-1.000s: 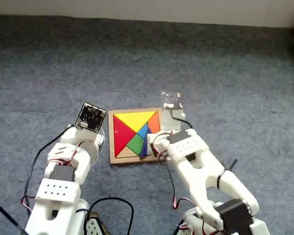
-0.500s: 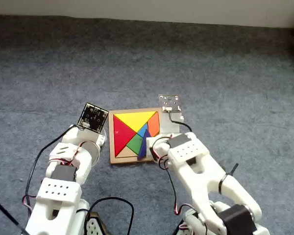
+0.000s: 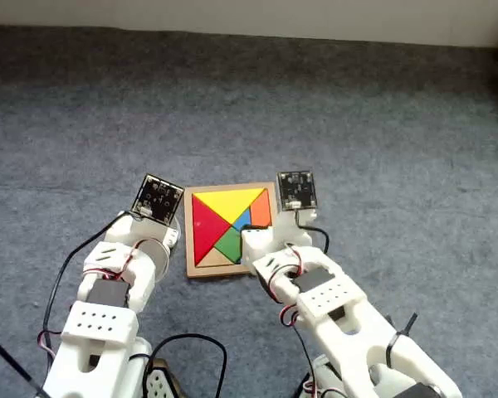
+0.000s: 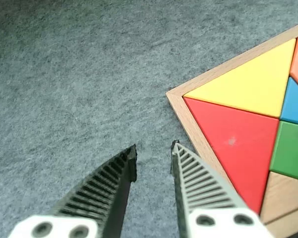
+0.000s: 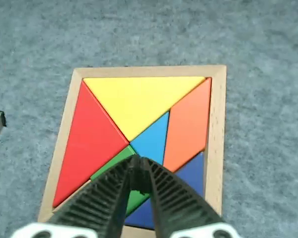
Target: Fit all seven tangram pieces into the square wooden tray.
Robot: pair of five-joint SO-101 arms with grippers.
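The square wooden tray (image 3: 188, 249) lies between my arms. In the right wrist view its frame (image 5: 217, 134) holds a yellow triangle (image 5: 139, 101), a red triangle (image 5: 87, 144), a light blue triangle (image 5: 153, 141), an orange parallelogram (image 5: 188, 124), a green square (image 5: 111, 163) and a dark blue triangle (image 5: 191, 171), all lying flat. A pale wood-coloured triangle (image 5: 72, 198) fills one corner; I cannot tell whether it is a piece or bare floor. My right gripper (image 5: 139, 161) is shut and empty above the green square. My left gripper (image 4: 154, 148) hangs open over the carpet beside the tray's corner (image 4: 175, 95).
Grey carpet (image 3: 357, 108) covers the whole surface around the tray. The left arm (image 3: 120, 274) stands left of the tray, and the right arm (image 3: 315, 286) reaches over its near right side. A pale wall edge (image 3: 249, 16) runs along the back.
The dark blue triangle stood tilted in the right gripper and now lies flat in the tray. The right arm has drawn back and its wrist has turned. The left arm has hardly moved.
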